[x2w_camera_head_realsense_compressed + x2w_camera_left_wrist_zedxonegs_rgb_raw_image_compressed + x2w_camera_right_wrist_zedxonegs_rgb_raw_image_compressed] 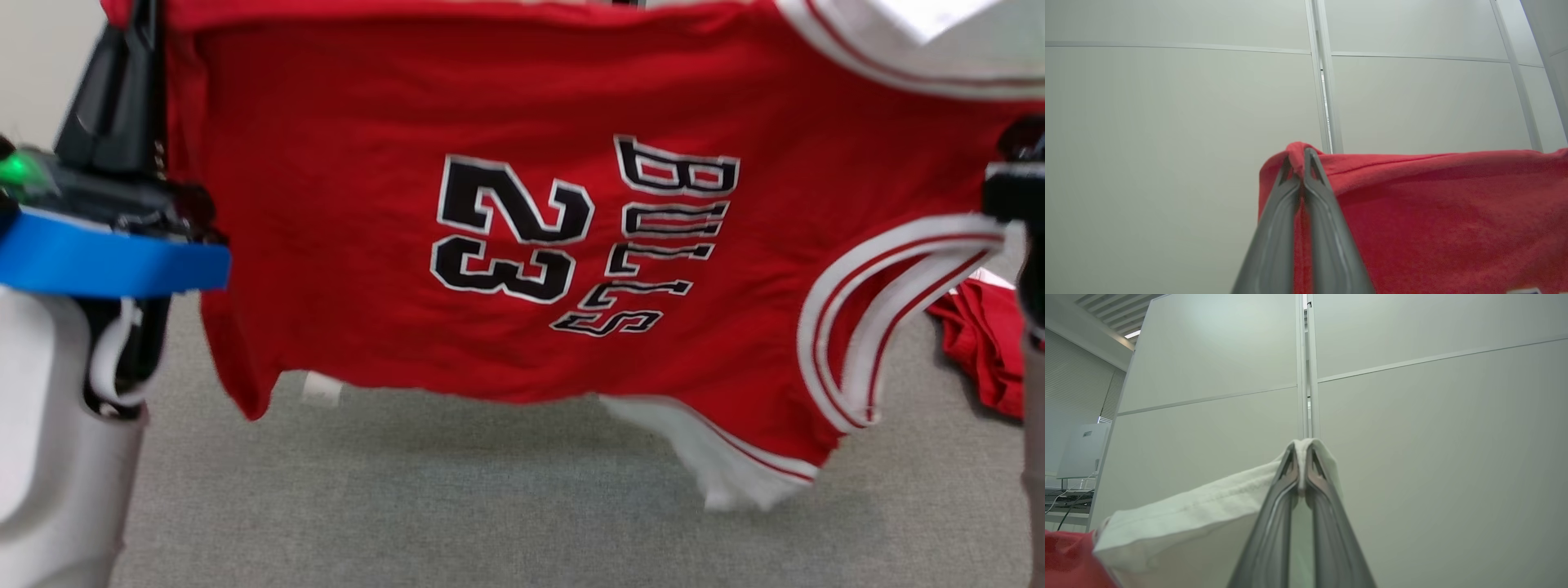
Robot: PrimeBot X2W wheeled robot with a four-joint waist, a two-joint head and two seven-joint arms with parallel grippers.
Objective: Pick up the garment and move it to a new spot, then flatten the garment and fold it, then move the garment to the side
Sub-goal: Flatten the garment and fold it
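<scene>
Pale wall panels (1167,122) stand behind, and a grey surface (457,506) lies below. The red jersey (367,269) hangs in the air, stretched sideways between the two arms, with its black "23" and "BULLS" turned on their side. The left gripper (1299,159) is pinched tight on a red corner of the jersey at its top edge, fabric bunched between the fingers (1327,228). The right gripper (1301,449) is clamped on the jersey's white trim (1208,502), which drapes away to that view's lower left. In the head view the jersey's lower edge hangs over the grey surface, casting a shadow; I cannot tell whether its lowest white tip touches down. A second red cloth (984,343) lies on the surface at the right, partly behind the striped neckline (865,327).
</scene>
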